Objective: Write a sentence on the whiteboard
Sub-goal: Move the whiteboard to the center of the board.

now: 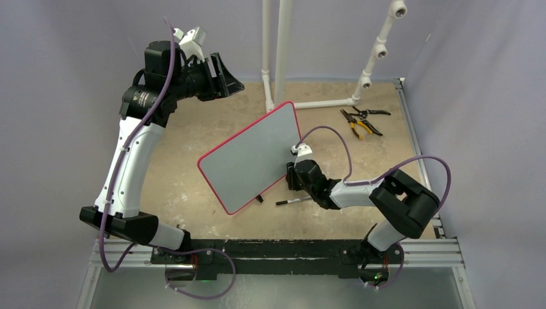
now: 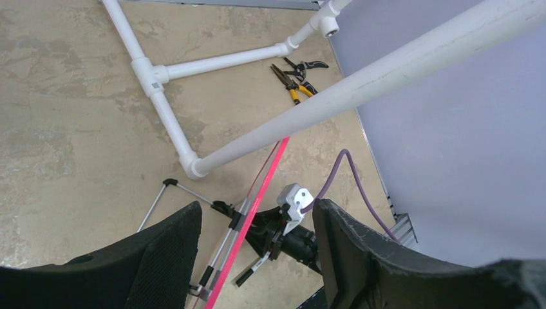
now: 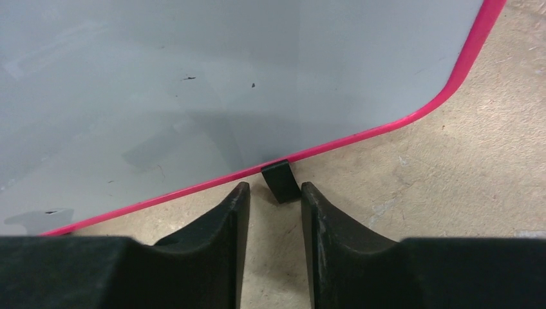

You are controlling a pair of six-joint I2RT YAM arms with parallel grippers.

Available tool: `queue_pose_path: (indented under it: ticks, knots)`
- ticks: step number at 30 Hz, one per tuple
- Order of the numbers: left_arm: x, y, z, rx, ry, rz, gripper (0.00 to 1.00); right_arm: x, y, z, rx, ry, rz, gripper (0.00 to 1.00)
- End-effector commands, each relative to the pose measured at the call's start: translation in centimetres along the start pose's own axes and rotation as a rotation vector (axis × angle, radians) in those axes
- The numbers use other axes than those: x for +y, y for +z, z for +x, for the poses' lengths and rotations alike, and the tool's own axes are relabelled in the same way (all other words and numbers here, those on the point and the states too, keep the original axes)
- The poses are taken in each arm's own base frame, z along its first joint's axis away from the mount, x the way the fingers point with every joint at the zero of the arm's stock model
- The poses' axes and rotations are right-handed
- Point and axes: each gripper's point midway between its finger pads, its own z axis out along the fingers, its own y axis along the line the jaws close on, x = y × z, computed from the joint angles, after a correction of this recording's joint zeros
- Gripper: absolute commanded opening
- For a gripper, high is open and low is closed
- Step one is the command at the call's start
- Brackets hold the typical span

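From above: seeing whiteboard (image 1: 251, 158) propped tilted mid desk (image 1: 187, 141), face blank; reckon writing not begun, all of it to do. Loose marker (image 1: 291, 201) just beside right fingers (image 1: 293, 177); left fingers (image 1: 222, 74) raised, well apart from whiteboard.

Off left wrist: spread wide, holding nothing; whiteboard edge-on below.

Off right wrist: narrow gap, nothing gripped; black foot (image 3: 281, 180) right at tips.
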Motion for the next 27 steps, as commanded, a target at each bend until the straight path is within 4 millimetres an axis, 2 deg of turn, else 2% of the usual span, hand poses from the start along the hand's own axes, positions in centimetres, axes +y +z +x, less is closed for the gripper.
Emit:
queue_pose_path:
  ticks: [1,6,10,16,21,27]
  knots:
    - [-0.9,-1.6,-1.1,-0.046,0.034,0.026,0.63,1.7,0.3,-0.3,-0.019,-0.012,-0.052,0.3]
    - [-0.8,-1.5,-1.1,-0.044,0.035,0.022,0.63,1.4,0.2,-0.2,-0.019,0.006,-0.018,0.13]
    - [-0.4,-1.4,-0.9,-0.038,0.04,0.013,0.63,1.3,-0.5,0.7,-0.001,0.048,0.006,0.0]
    - [-0.1,-1.2,-0.7,-0.032,0.047,0.006,0.63,1.7,-1.9,3.4,0.049,0.123,0.02,0.0]
    - [0.4,-1.0,-0.6,-0.031,0.053,-0.009,0.63,0.3,-3.3,5.6,0.097,0.216,0.112,0.0]
    - [0.6,-0.8,-0.6,-0.033,0.054,-0.019,0.63,-1.4,-4.4,6.0,0.093,0.317,0.203,0.0]
